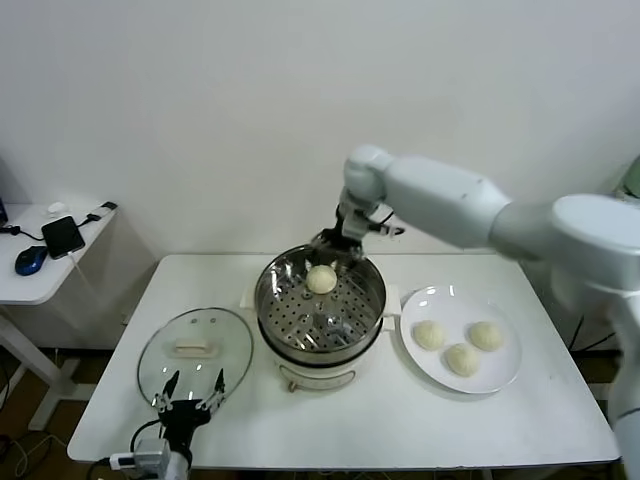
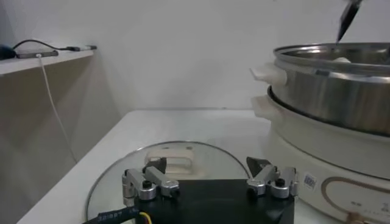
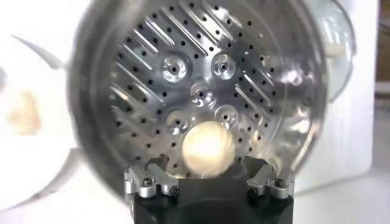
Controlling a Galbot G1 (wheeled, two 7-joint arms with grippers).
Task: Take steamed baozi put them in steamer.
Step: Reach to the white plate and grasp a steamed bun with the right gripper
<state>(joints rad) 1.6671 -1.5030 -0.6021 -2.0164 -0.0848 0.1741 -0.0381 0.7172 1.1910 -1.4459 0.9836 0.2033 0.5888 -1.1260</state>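
The steel steamer (image 1: 280, 275) stands mid-table, and one cream-white baozi (image 1: 321, 279) lies on its perforated tray toward the far side. My right gripper (image 1: 340, 243) hovers just above and behind that bun, over the far rim. In the right wrist view its jaws (image 3: 207, 163) are open, with the baozi (image 3: 208, 148) below them on the tray and the steamer wall (image 3: 91, 91) around it. Three more baozi (image 1: 462, 359) lie on the white plate (image 1: 450, 300) to the right. My left gripper (image 1: 190, 395) rests open near the table's front left.
A round glass lid (image 1: 160, 345) with a white handle (image 1: 193, 349) lies flat to the left of the steamer. It sits under my left gripper (image 2: 206, 165), beside the steamer's white base (image 2: 304, 152). A side table with a phone (image 1: 62, 236) stands at far left.
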